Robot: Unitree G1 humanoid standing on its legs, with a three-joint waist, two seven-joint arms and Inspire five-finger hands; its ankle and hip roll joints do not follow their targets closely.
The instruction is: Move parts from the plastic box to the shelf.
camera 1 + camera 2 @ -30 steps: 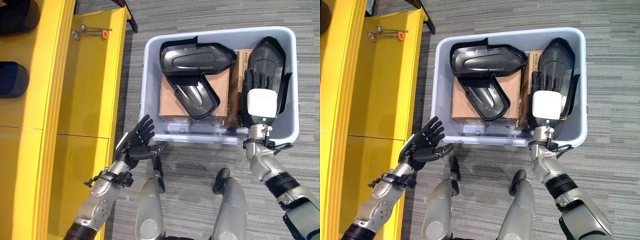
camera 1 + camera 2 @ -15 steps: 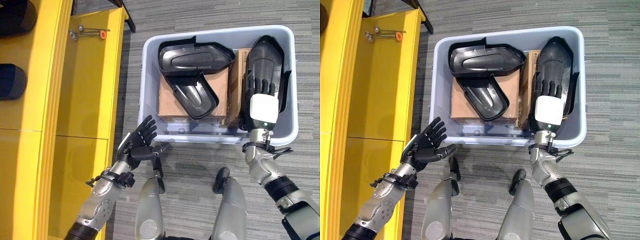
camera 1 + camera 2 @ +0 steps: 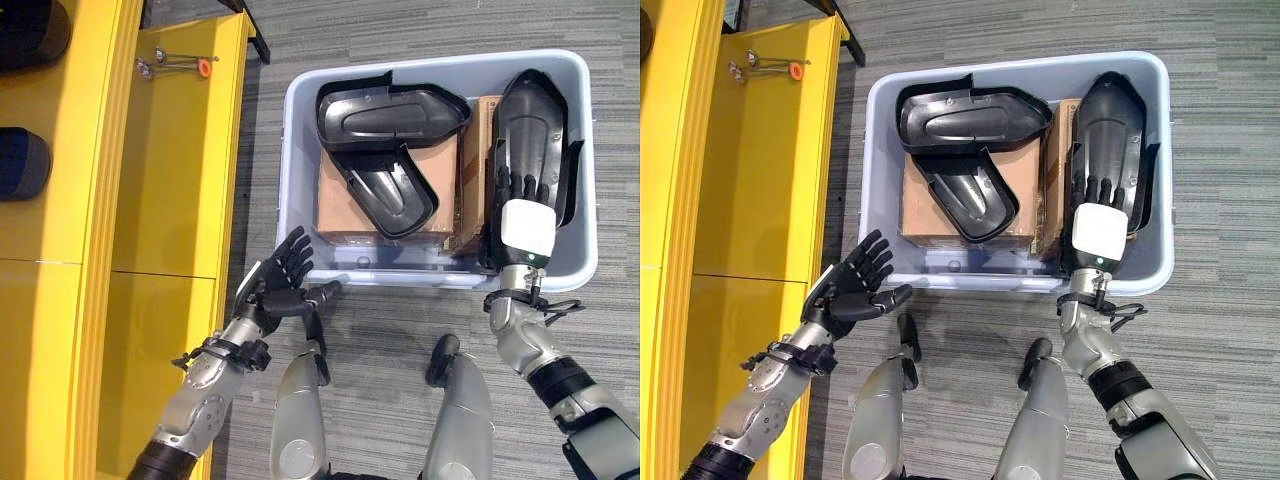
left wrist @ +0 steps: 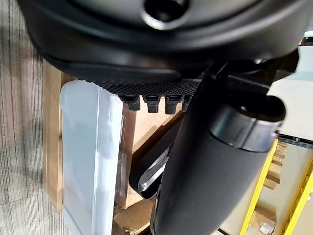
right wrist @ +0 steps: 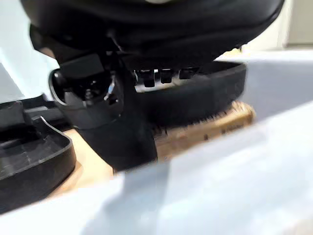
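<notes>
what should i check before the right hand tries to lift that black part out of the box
1. Right hand over the black part at the plastic box's right side: ok.
2. Fingers closed on the part: not yet; they reach onto it, still open.
3. Part free of the cardboard box beside it: cannot tell.
4. Left hand open, outside the box by its near left corner: ok.
5. Free space on the yellow shelf: ok; small hardware lies at its far end.

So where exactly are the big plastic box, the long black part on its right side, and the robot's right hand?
plastic box [image 3: 300,160]: left eye view, its left wall.
long black part [image 3: 532,120]: left eye view, upper middle of its shell.
right hand [image 3: 526,228]: left eye view, the white cover on its back.
</notes>
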